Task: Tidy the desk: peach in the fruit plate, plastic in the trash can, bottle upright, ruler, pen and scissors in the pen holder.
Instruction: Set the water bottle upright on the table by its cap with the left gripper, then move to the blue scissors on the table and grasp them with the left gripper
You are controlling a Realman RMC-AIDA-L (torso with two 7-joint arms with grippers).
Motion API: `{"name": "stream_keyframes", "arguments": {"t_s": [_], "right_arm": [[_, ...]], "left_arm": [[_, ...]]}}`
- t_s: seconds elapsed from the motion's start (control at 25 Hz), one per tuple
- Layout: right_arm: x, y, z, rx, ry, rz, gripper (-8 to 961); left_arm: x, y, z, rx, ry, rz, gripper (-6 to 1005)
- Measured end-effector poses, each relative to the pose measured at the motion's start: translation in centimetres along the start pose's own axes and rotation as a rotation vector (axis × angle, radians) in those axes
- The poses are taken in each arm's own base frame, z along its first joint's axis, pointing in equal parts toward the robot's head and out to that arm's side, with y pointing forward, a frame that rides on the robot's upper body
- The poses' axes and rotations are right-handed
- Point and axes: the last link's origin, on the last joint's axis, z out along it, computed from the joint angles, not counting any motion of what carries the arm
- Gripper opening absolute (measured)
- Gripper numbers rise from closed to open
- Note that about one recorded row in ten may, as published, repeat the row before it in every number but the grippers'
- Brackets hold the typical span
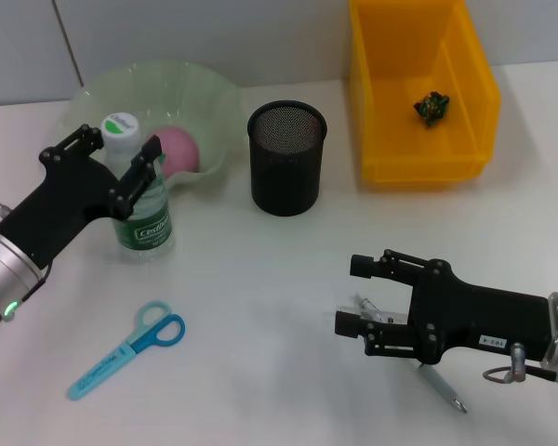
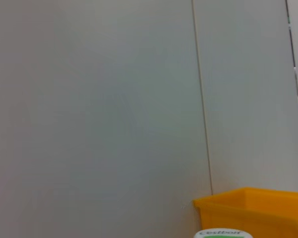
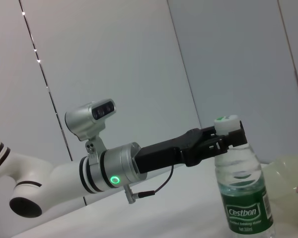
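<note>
The clear bottle [image 1: 145, 216] with a green label stands upright on the table in front of the fruit plate [image 1: 214, 102]. My left gripper [image 1: 123, 149] is open, its jaws on either side of the bottle's neck below the white cap; the right wrist view shows this too [image 3: 222, 140]. The pink peach [image 1: 179, 149] lies in the plate. My right gripper [image 1: 356, 295] is open, low over the grey pen [image 1: 439, 386] at the front right. Blue scissors [image 1: 130, 348] lie at the front left. A green plastic scrap [image 1: 431, 107] lies in the yellow bin [image 1: 372, 111]. The ruler lies mostly hidden under my right gripper.
The black mesh pen holder [image 1: 286, 158] stands mid-table between the plate and the bin. The left wrist view shows the wall, the bin's edge [image 2: 258, 208] and the bottle cap [image 2: 223, 233].
</note>
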Motion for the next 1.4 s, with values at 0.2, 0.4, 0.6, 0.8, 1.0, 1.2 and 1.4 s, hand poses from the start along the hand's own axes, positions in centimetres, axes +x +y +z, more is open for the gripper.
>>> {"name": "stream_keyframes", "arguments": {"t_s": [0.2, 0.4, 0.6, 0.8, 1.0, 1.2, 1.4], "right_arm": [[-0.1, 0.0, 0.1, -0.003, 0.000, -0.002, 806], [-0.1, 0.0, 0.1, -0.006, -0.001, -0.003, 805], [-0.2, 0.0, 0.0, -0.004, -0.005, -0.002, 804], [-0.4, -0.3, -0.6, 0.013, -0.012, -0.005, 803], [-1.1, -0.8, -2.2, 0.036, -0.031, -0.020, 802], [-1.4, -0.4, -3.7, -0.011, 0.031, -0.082, 801], [-0.6, -0.1, -4.1, -0.032, 0.108, -0.088, 800]], "left_arm": [[0.0, 0.1, -0.1, 0.003, 0.008, -0.038, 574], [0.3, -0.2, -0.4, 0.004, 0.023, -0.041, 676], [0.6, -0.6, -2.0, 0.027, 0.063, -0.037, 807], [0.9, 0.0, -5.4, -0.029, 0.103, -0.044, 806], [0.5, 1.1, -7.4, -0.204, -0.006, -0.104, 806], [0.2, 2.2, -8.1, -0.307, -0.221, -0.148, 805], [0.9, 4.4, -7.8, -0.326, -0.422, -0.059, 804]]}}
